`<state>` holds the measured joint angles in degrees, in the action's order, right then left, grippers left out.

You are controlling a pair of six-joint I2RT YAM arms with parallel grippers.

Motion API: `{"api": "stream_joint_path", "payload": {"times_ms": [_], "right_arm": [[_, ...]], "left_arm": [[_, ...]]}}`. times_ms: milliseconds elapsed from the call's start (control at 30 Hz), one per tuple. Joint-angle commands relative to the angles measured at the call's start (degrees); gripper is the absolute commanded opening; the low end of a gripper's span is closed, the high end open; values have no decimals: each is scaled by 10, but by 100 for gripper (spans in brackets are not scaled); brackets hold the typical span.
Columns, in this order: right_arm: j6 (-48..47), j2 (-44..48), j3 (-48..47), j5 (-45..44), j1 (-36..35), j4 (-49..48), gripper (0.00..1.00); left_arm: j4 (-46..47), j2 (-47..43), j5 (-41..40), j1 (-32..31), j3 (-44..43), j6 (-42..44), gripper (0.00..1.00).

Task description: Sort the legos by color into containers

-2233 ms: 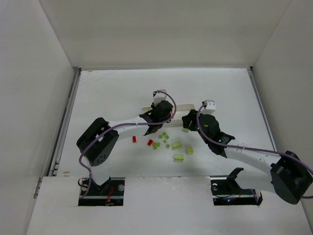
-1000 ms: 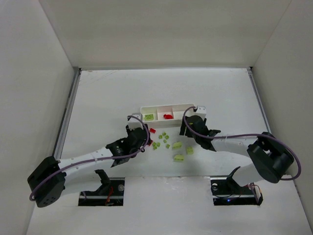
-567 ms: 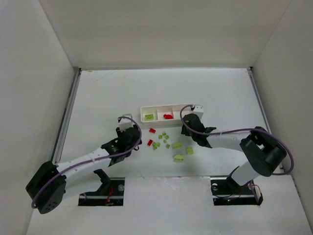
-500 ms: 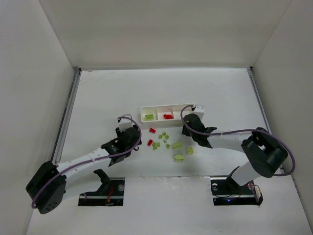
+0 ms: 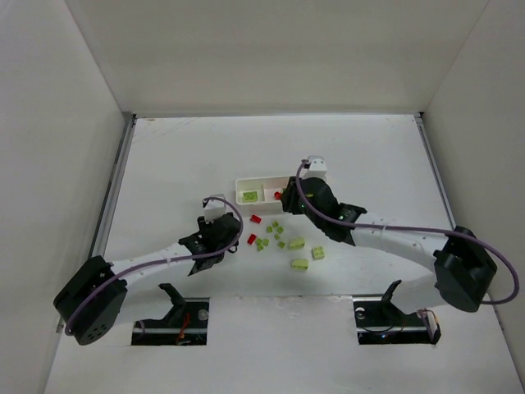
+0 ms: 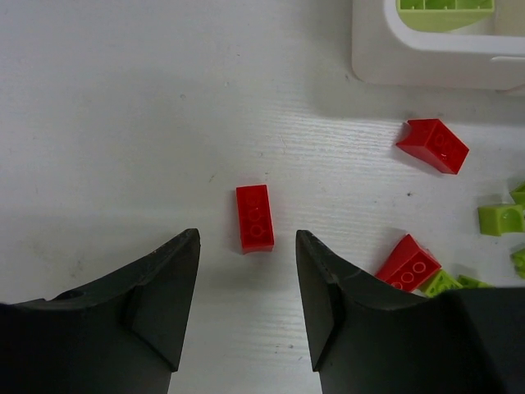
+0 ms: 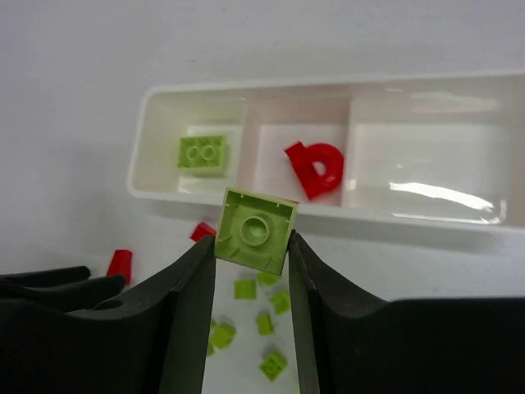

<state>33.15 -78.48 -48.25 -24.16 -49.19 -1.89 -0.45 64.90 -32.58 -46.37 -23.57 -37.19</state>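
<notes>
Smooth, slightly shiny moulded plastic in the lime brick point(image 7: 254, 228) and the red brick point(image 6: 255, 215). Glossy white plastic for the tray point(image 7: 394, 215), with hard glare along its floor and rims. Matt black plastic on the right claw point(image 7: 252, 240) and the left claw point(image 6: 246, 240), faintly grainy at the edges. Matt white bench point(image 6: 123, 107), with a fine linear grain, flecked with small dark specks.

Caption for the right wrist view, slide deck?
Right gripper pinches a lime green brick near the white tray, which holds a green brick and red bricks.
</notes>
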Motion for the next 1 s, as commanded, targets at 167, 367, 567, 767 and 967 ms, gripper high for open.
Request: {"api": "stream_joint_path", "payload": {"times_ms": [167,367,567,767,967], "right_arm": [[-29,-168,-155,97,-3,-76,29],[-23,-250,-224,102,-3,-78,37],[-17,-259,-235,111,-3,-82,57],[-19,-198,-186,103,0,-94,67],[-19,-97,-74,94,23,-123,67]], "left_arm": [[55,23,-4,7,8,-10,46],[61,35,-4,12,5,-9,45],[61,48,-4,12,0,-10,44],[62,73,-9,12,-11,-12,42],[67,79,-13,13,-13,-13,27]]}}
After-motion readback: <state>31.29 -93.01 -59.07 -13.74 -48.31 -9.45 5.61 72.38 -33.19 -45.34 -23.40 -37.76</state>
